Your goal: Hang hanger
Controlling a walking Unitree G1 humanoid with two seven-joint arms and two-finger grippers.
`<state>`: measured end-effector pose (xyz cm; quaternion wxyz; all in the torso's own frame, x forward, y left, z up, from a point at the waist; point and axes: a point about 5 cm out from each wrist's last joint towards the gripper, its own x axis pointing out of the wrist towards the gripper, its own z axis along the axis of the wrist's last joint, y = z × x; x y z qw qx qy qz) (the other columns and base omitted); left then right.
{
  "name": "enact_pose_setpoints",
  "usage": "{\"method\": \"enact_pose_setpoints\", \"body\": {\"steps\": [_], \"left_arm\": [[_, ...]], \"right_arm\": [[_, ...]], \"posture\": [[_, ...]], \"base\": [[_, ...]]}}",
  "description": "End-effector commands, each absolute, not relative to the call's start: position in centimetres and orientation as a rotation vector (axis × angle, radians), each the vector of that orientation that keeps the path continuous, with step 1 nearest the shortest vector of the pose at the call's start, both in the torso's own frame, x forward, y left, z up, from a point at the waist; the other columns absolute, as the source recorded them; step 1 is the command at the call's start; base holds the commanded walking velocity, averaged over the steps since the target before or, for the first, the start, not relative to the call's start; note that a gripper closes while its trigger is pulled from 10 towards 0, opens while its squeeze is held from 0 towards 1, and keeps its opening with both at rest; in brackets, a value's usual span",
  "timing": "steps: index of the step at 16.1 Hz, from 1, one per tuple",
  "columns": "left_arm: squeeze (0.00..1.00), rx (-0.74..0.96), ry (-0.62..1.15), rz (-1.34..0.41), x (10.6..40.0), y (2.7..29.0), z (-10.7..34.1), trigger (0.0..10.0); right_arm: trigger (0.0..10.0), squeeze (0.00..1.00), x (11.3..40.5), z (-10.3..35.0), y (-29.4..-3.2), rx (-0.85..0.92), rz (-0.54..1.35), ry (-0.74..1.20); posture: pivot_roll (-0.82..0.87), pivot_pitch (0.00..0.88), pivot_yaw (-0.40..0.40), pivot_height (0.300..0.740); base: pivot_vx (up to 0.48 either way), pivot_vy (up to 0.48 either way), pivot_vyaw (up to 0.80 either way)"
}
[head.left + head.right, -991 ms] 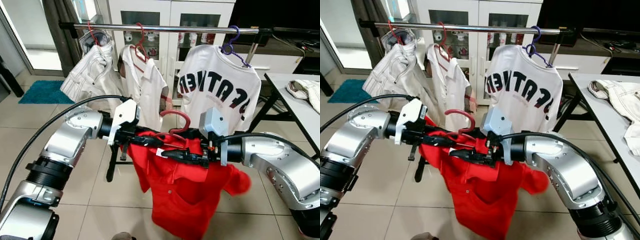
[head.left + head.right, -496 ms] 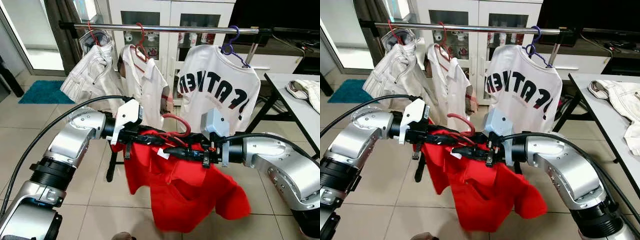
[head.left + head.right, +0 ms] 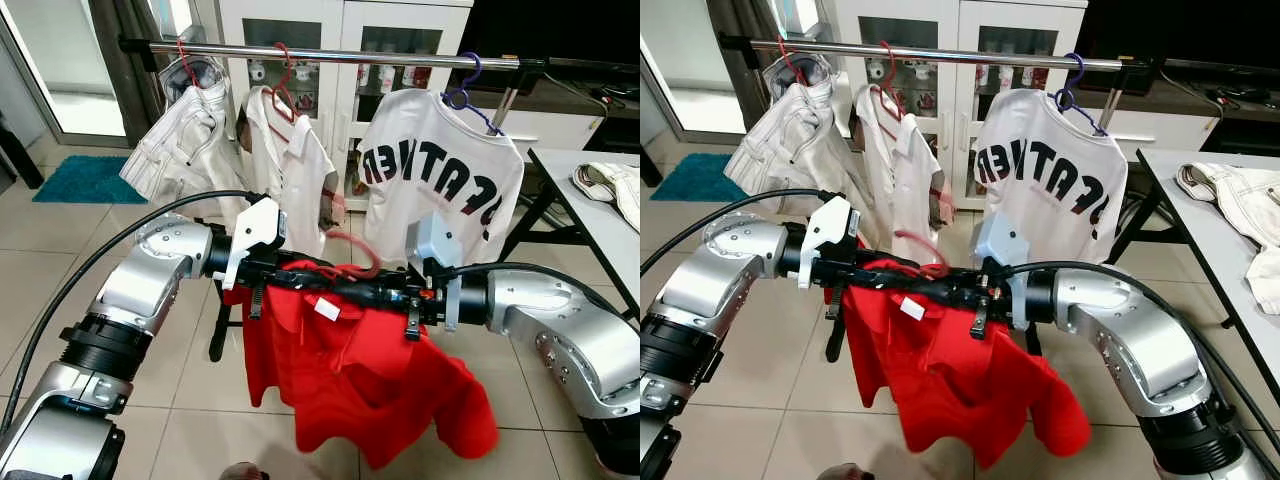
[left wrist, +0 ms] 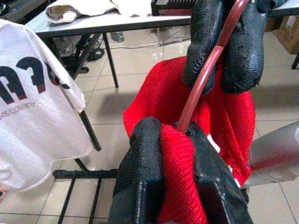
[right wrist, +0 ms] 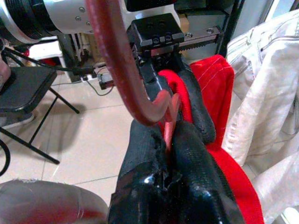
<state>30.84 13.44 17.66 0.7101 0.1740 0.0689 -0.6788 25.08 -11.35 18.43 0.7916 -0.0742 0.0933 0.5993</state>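
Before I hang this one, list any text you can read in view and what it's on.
White T-shirt on the rail: large dark letters across the back, mirrored, not reliably readable.
Same shirt, left wrist view: small line reading roughly "SECRET", blurred.
White tag on the red shirt: too small to read.

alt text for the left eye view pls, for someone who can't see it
Both grippers, left and right, hold a red hanger carrying a red shirt in front of a clothes rail. Three garments hang on the rail: a pair of white trousers, a white shirt and a lettered white tee. A table stands at the right.
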Motion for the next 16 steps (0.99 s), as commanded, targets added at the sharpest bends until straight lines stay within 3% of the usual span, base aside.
{"method": "enact_pose_setpoints", "body": {"steps": [1,6,7,12,16], "left_arm": [[0.0,0.368,0.089,-1.424,31.4,14.0,18.9,0.0],[0.0,0.35,0.065,-1.421,31.5,14.0,19.2,0.0],[1.0,0.292,0.07,-1.453,31.4,14.0,19.2,10.0],[1.0,0.257,0.039,-1.526,30.2,13.9,20.4,10.0],[1.0,0.234,-0.02,-1.441,29.7,14.4,21.1,10.0]], "right_arm": [[0.0,0.0,24.2,18.4,-10.4,-0.148,1.39,0.192],[0.0,0.0,24.5,17.9,-10.2,-0.165,1.317,0.208],[0.0,0.0,24.4,17.9,-10.1,-0.167,1.323,0.211],[0.0,0.0,25.1,16.5,-11.3,-0.249,1.242,0.283],[0.0,0.0,25.4,15.9,-11.8,-0.224,1.146,0.28]], "posture": [[0.01,0.0,-0.015,0.74],[0.01,0.0,-0.014,0.74],[0.01,0.0,-0.015,0.74],[0.01,0.0,0.001,0.74],[0.01,0.0,0.015,0.74]], "base": [[0.0,0.0,0.0],[0.0,0.0,0.0],[0.0,0.0,0.0],[0.0,0.0,0.0],[0.0,0.0,0.0]]}}
